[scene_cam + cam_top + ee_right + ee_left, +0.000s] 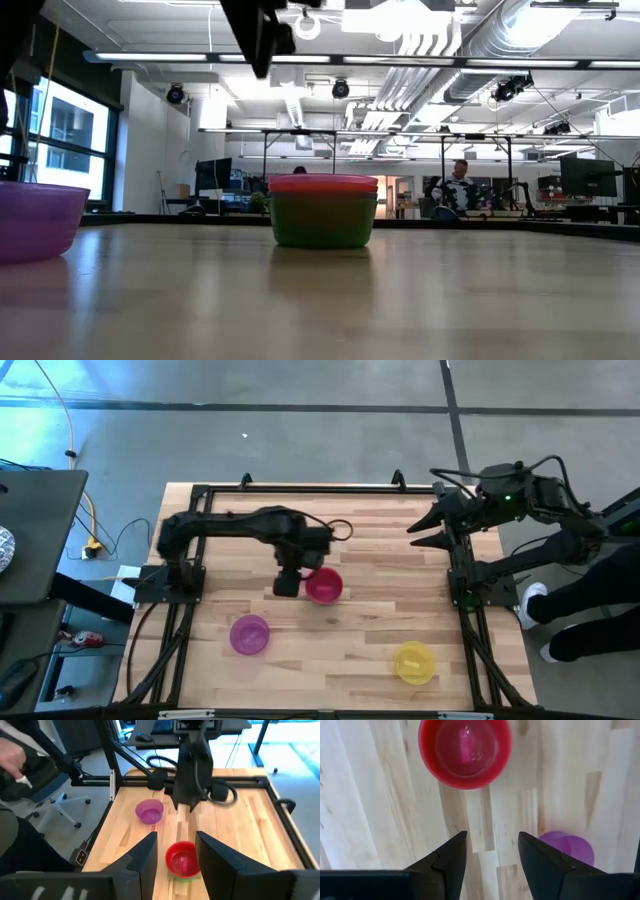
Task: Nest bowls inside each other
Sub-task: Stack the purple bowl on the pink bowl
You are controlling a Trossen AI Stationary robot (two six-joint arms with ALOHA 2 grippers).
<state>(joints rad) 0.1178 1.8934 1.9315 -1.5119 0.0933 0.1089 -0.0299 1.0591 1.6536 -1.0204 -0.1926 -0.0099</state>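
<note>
A nested stack of bowls stands mid-table on its base, red on top and green at the bottom. A purple bowl stands alone toward the near left, and a yellow bowl toward the near right. My left gripper hangs open above the table, just left of the stack, touching nothing. Its wrist view shows the red bowl and the purple bowl below it. My right gripper waits open at the far right edge, looking at the stack.
Black frame rails run along the table's left, right and far edges. Bare wood lies between the stack, the purple bowl and the yellow bowl. A person's legs and shoes are beside the table's right side.
</note>
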